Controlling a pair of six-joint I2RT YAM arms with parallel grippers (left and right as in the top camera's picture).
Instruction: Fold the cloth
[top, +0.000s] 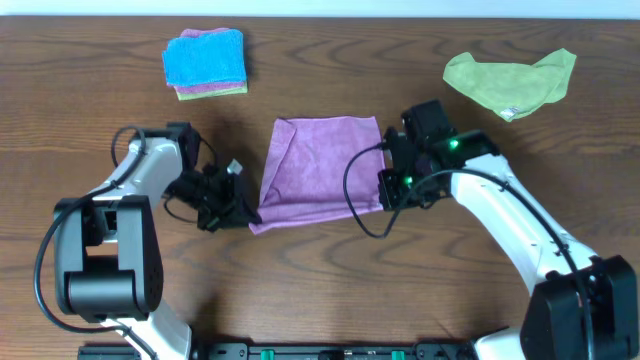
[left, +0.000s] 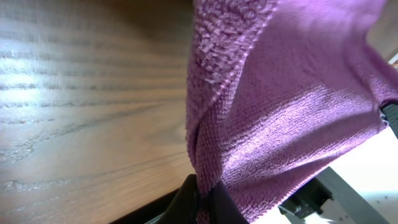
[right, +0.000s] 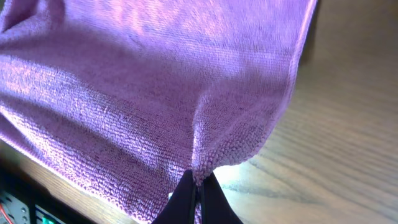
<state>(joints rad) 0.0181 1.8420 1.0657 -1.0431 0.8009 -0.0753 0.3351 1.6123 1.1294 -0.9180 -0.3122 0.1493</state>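
Centre of the wooden table (top: 320, 290): the purple microfibre cloth (top: 322, 165) lies spread between both arms. The left gripper (top: 248, 214) is pinched tight on its near left corner, the right gripper (top: 383, 198) on its near right corner. A blue folded cloth (top: 204, 58) lies far left, a lime-green cloth (top: 510, 82) far right.

We see the purple cloth (top: 322, 168) lying mostly flat in the middle of the wooden table (top: 90, 120), with its left edge rolled over on itself. The left gripper (top: 244, 212) meets the cloth's near left corner, and the right gripper (top: 384, 198) meets its near right corner. We cannot make out either pair of jaws from above. At the far left sits a folded blue cloth (top: 205, 58) on pink and green layers. A crumpled green cloth (top: 510, 82) lies at the far right, well apart.
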